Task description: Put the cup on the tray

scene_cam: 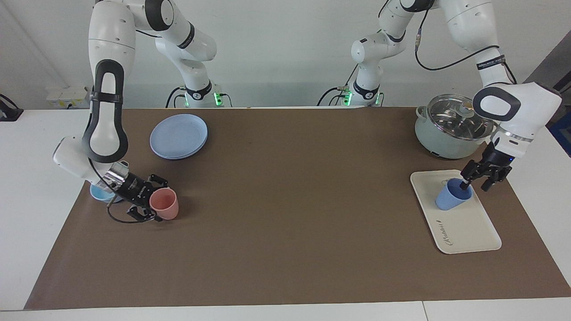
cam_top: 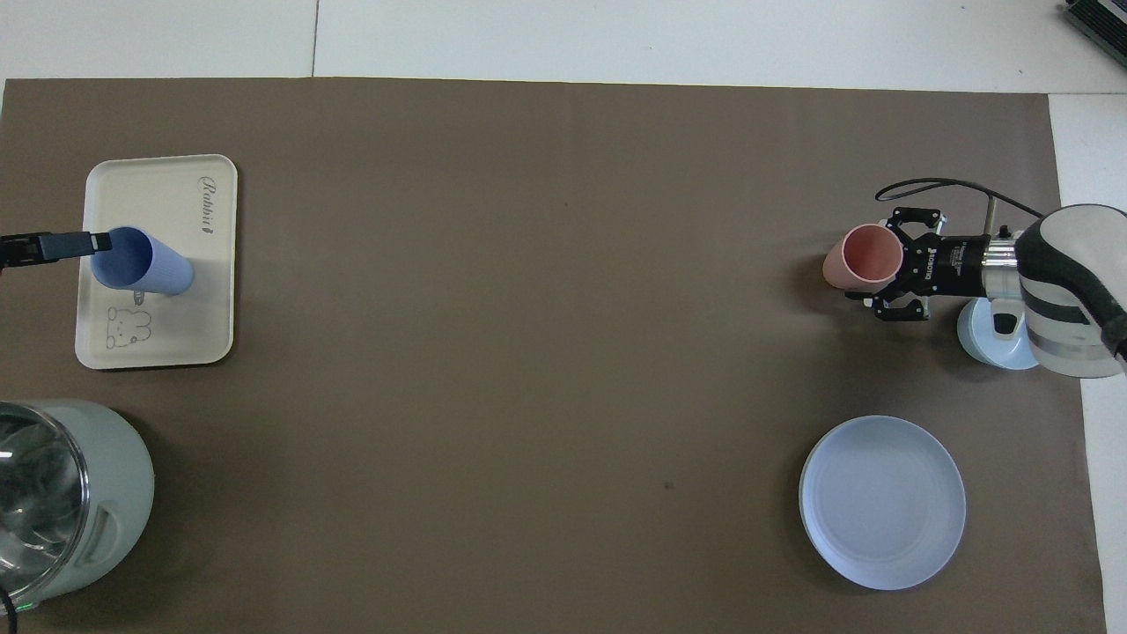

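The periwinkle cup (scene_cam: 448,196) (cam_top: 145,261) stands on the cream tray (scene_cam: 468,227) (cam_top: 176,317), on the half with the bear drawing. My left gripper (scene_cam: 475,184) is at the cup's rim and open. One finger (cam_top: 79,242) sits at the cup's mouth, the other outside it toward the table's edge. My right gripper (scene_cam: 149,199) (cam_top: 907,264) is low at the right arm's end of the table, against a salmon-pink tumbler (scene_cam: 164,204) (cam_top: 867,260) that rests on the mat.
A pale green pot with a glass lid (scene_cam: 453,127) (cam_top: 53,502) stands nearer to the robots than the tray. A round blue plate (scene_cam: 179,136) (cam_top: 882,502) lies near the right arm's base. A light-blue bowl (scene_cam: 100,194) (cam_top: 999,339) sits partly under the right arm.
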Tool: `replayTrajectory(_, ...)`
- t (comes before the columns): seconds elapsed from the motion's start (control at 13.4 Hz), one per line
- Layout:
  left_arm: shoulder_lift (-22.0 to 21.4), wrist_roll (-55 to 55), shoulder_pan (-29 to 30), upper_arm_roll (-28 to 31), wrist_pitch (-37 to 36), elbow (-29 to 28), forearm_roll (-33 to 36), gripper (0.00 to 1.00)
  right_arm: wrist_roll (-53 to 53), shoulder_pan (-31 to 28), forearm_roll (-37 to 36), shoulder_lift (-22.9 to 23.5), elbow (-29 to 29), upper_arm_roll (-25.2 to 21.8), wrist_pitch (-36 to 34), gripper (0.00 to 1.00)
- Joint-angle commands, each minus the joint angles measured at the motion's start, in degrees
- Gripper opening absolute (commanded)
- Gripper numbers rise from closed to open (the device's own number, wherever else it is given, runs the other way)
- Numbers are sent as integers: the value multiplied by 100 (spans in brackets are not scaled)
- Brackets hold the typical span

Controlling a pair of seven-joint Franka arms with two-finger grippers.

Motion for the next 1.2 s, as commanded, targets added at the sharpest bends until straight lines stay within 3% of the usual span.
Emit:
replayTrajectory(0.0,-474,43,47,-21,-650,231,789,100,-548,-60,-332,-294,-179,-102,279,100)
replayTrajectory(0.22,-939,-552,-346,-83,-1336,329,1861,100,-900,-130,-946,-478,-170,-172,325,100)
replayTrajectory(0.37,-1125,-1140,-847,-83,-1757,329,2373,100,-1269,-112,-2015,-662,-126,-164,333,100)
replayTrajectory(0.6,-1362,-1923,-1410,-83,-2293,363,2533,100,-1769,115,-3844,-1110,-126,-94,132,100)
replayTrajectory(0.82,-1442,-2258,-1631,-100,-3662,1265,2560,100,-3401,546,-4813,-1593,-117,-93,-569,100)
replayTrajectory(1.12,-1223,-2488,-1632,-162,-4624,2287,2568,100,-3986,1046,-4912,-2297,-39,-14,-1166,100)
